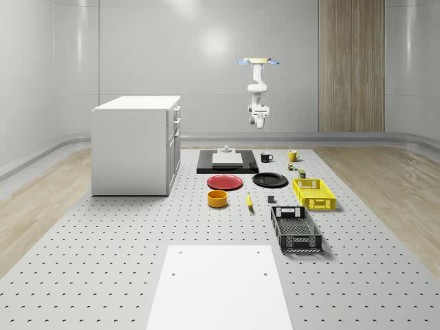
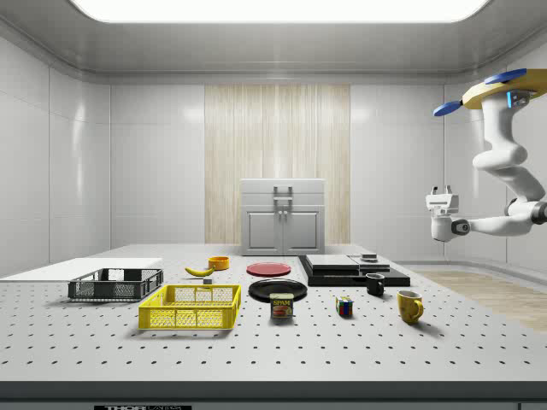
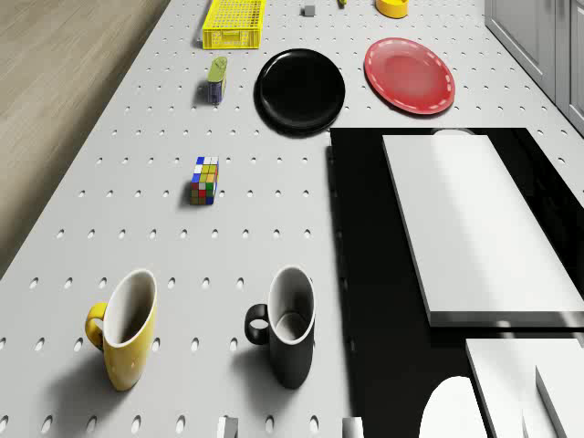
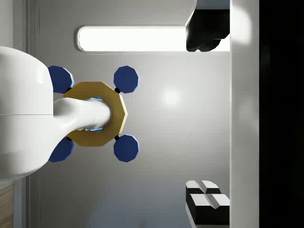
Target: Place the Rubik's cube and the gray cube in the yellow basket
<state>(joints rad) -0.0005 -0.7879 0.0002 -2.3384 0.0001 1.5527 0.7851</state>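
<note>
Zero items basketed; drone [image 2: 500,90] hovers beyond black mug [image 3: 285,328], gripper [image 2: 442,190] parted, empty.
Your descent toward the Rubik's cube [image 3: 204,180] could topple that mug.

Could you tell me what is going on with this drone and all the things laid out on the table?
The drone hovers in the air beyond the far end of the table, with its arm hanging down and the gripper raised well above the table, holding nothing. The Rubik's cube sits on the table near the yellow mug and black mug. The small gray cube lies beside the yellow basket, which is empty. So neither cube has been moved yet.
</note>
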